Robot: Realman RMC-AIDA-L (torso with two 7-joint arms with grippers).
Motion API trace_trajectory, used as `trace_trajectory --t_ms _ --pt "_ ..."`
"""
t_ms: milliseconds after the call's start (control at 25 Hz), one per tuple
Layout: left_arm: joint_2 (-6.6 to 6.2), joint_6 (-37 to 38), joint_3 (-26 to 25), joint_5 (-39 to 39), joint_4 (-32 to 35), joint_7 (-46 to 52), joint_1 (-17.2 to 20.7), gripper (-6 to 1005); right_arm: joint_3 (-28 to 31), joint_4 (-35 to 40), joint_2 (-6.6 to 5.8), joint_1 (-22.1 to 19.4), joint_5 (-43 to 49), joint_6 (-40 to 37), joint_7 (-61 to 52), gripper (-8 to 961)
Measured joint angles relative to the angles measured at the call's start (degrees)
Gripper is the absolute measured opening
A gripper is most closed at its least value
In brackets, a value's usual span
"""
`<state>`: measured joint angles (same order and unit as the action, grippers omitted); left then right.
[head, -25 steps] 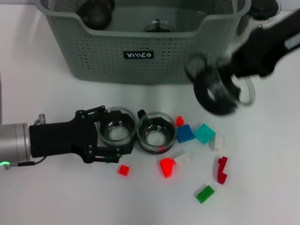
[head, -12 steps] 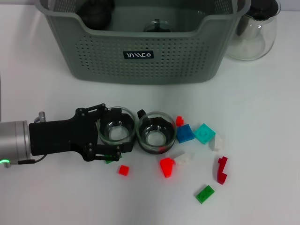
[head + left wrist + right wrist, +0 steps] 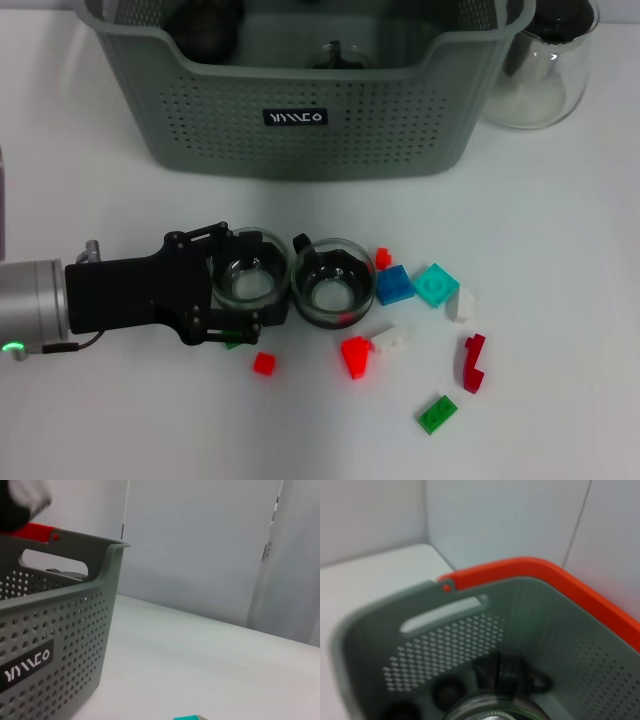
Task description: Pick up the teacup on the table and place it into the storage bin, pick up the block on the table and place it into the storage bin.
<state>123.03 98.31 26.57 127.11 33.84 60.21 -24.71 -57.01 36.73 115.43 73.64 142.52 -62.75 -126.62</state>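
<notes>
My left gripper [image 3: 242, 281] hovers low over the table, open, with one finger on each side of a clear glass teacup [image 3: 256, 288]. A second glass teacup [image 3: 335, 284] stands right beside the first. Loose blocks lie to the right of the cups: blue [image 3: 395, 285], teal [image 3: 436, 284], red [image 3: 355, 355] and green [image 3: 437, 413] among them. The grey-green storage bin [image 3: 300, 140] stands behind them, holding a dark round object [image 3: 205, 25] and a glass piece [image 3: 335, 55]. The right wrist view looks down into the storage bin [image 3: 450, 650]. My right gripper does not show.
A clear glass pot [image 3: 545, 75] with a dark lid stands at the bin's right. A small red block [image 3: 263, 363] lies just by my left gripper's fingers. The bin's perforated wall [image 3: 55, 640] with its label fills one side of the left wrist view.
My right arm, which hung over the table's right side one second ago, has left the head view. My left gripper has stayed still around the teacup.
</notes>
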Motion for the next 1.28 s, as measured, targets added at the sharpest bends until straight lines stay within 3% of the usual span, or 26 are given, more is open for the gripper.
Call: trace_trajectory --t_ms 360,560,1280 --pt "0.02 0.04 -0.11 -0.03 0.00 1.10 -0.02 934 -5.28 -10.79 3.28 1.64 4.72 19.19 0.24 50" --pt "0.02 0.13 -0.11 -0.03 0.00 1.14 -0.04 934 -9.93 -12.92 4.77 1.11 5.70 24.36 0.05 51" --pt "0.10 0.12 -0.11 -0.02 0.00 1.67 0.31 935 -13.04 -14.62 4.55 -1.24 5.92 25.52 -1.05 50"
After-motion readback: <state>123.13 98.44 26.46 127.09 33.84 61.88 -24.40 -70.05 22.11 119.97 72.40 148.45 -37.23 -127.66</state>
